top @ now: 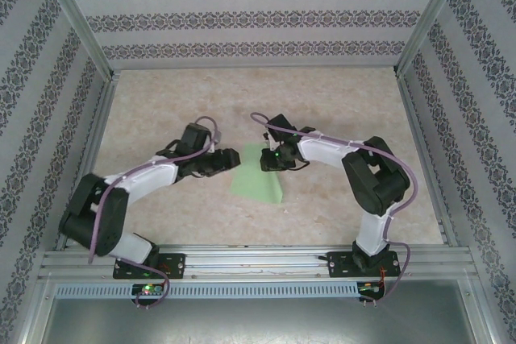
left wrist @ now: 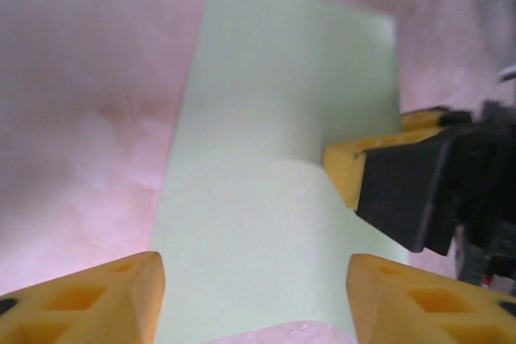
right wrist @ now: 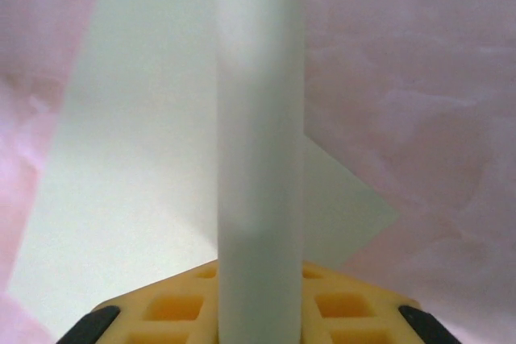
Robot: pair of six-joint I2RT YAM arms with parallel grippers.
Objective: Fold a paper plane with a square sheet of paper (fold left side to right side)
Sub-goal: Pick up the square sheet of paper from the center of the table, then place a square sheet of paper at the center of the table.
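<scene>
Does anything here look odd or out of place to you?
Nothing is damaged or spilled. The green paper sheet lies askew to the table edges, and one side curls up off the surface, pinched in the right arm's jaws; the left jaws stand open over it.

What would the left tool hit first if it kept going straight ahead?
Probably the green sheet of paper, right ahead between its open fingers; the right tool sits off to one side.

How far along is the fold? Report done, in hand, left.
Done: no finished fold shows on the square sheet of paper. In hand: the right gripper pinches one lifted edge; the left gripper hangs open over the sheet. Left: carry that edge across, press the crease, then the later folds.
</scene>
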